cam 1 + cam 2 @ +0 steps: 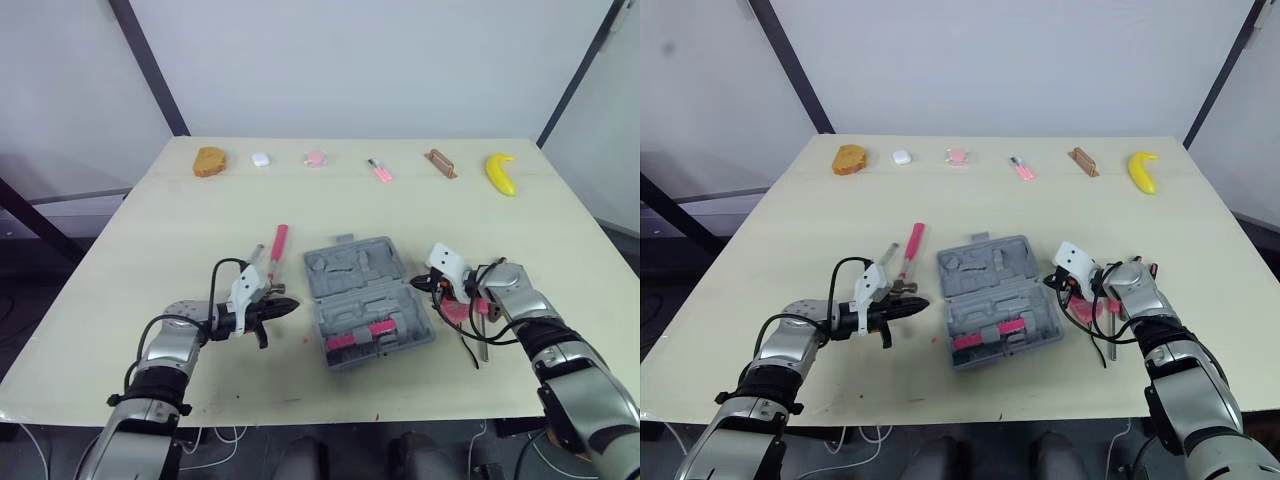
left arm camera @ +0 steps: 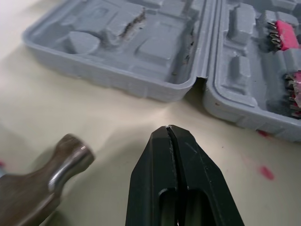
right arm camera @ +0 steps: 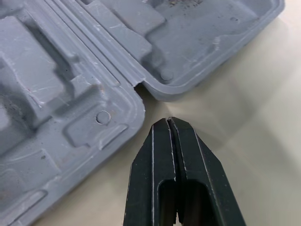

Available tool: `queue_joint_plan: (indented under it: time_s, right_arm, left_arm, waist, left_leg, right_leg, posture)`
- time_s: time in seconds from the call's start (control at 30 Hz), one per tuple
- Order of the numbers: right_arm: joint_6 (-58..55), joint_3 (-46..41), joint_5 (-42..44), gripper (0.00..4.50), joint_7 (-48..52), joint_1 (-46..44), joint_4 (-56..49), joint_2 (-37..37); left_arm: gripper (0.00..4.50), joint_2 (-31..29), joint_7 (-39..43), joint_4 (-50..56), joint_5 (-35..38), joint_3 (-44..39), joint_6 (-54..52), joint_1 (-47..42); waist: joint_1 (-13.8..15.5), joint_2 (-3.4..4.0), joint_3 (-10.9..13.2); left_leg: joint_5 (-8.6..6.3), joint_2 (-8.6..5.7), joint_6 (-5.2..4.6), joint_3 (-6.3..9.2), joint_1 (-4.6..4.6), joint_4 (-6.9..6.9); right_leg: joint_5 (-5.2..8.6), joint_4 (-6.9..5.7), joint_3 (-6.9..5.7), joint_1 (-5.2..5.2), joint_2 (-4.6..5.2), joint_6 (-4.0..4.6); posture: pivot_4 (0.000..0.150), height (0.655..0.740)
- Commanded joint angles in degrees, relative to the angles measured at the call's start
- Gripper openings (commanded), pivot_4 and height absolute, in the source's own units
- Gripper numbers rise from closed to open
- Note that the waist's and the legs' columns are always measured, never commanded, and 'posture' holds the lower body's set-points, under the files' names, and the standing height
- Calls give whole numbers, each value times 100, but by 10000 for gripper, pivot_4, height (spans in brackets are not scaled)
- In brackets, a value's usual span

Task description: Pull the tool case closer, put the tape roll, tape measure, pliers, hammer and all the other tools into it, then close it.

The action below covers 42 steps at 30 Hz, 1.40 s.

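I find the open grey plastic tool case (image 1: 362, 275) on the pale wooden counter (image 1: 150, 240), between my arms. The pink-handled steel hammer (image 1: 279, 241) lies just left of it, handle pointing away from me and head beside the nearer left pincer (image 1: 288, 304). That pincer and the right pincer (image 1: 415, 286) are both closed on nothing.

the tool case (image 1: 368, 300) lies mid-table, with my left gripper (image 1: 290, 304) and the hammer (image 1: 279, 243) to its left, my right gripper (image 1: 416, 286) to its right, and a banana (image 1: 501, 173) far behind
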<state>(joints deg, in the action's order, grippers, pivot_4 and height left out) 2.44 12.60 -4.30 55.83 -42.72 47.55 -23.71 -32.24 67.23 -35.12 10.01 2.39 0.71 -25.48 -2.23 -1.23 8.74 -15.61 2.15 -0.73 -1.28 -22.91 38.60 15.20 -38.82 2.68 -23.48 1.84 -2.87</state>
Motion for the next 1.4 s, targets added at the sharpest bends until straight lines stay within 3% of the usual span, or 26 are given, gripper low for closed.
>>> queue_joint_plan:
  time_s: [0.03,1.4]
  right_arm:
    - [116,-41,13,0,11,-142,-55,34]
    - [-143,56,80,0,491,197,-689,294]
  left_arm:
    - [139,-35,61,-8,-7,-20,116,-89]
    - [139,205,316,-630,-310,162,248,-440]
  waist:
    - [-7,0,0]
    - [-13,1,0]
  left_leg:
    - [0,0,0,0,0,0]
    - [0,0,0,1,1,0]
  right_leg:
    - [0,0,0,0,0,0]
    - [0,-2,0,-1,0,0]
  posture:
    - [1500,7400]
    - [1500,7400]
